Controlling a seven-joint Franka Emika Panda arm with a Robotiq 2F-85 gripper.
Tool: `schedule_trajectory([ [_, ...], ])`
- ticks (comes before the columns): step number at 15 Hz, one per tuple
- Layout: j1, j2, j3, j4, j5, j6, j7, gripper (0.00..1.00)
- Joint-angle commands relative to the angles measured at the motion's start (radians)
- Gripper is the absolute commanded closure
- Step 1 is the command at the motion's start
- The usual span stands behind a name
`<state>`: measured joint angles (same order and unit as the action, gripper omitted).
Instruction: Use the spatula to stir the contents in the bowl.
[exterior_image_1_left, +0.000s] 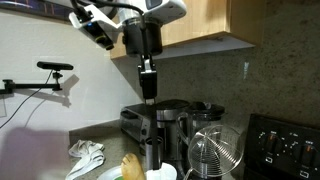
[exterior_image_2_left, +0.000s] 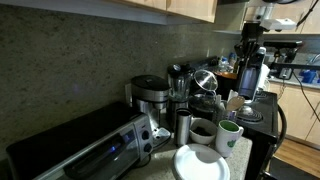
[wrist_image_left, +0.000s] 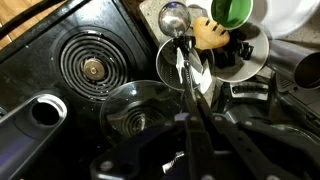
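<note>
Hanging arm: the Panda reaches down from under the wooden cabinet (exterior_image_1_left: 205, 25), wrist vertical, high above the counter's clutter.
Stove: the coil burner (wrist_image_left: 95, 70) fills one side of the wrist view; it offers bare room, but on the side away from the task's things.
Coffee maker: the dark machine (exterior_image_1_left: 150, 118) stands behind the descent line, so a straight drop passes in front of it.
Carafe: the ribbed glass carafe (exterior_image_1_left: 215, 150) stands beside the cup and bowl and, in the wrist view, lies almost under the hand; it is the nearest thing to knock.
Gripper: the gripper (exterior_image_1_left: 148, 95) points straight down; its fingers look drawn together on something thin, well above every vessel.
Bowl: the white bowl (wrist_image_left: 205, 82) sits on the counter ahead of the fingertips in the wrist view, at the bottom edge of an exterior view (exterior_image_1_left: 160, 174).
Mug: a green-lined mug (wrist_image_left: 232, 10) crowds the bowl's far side.
Steel cup: the steel cup (exterior_image_1_left: 153, 153) stands just beside the bowl, well off to one side of the gripper.
Spatula: the spatula (exterior_image_1_left: 131, 165) rests in the utensil holder beside the bowl, rounded end up and its long axis steep, I judge.
Bearing: it lies below the hand and a little off to one side, and the jaws are already closed on something thin.
</note>
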<state>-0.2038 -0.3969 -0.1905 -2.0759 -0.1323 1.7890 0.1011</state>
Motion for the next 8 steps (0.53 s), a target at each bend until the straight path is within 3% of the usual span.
schedule_trajectory([
  [1, -0.011, -0.011, 0.002, -0.049, -0.012, 0.027, -0.003, 0.99],
  [8, -0.039, -0.033, -0.006, -0.186, -0.073, 0.194, -0.003, 0.99],
])
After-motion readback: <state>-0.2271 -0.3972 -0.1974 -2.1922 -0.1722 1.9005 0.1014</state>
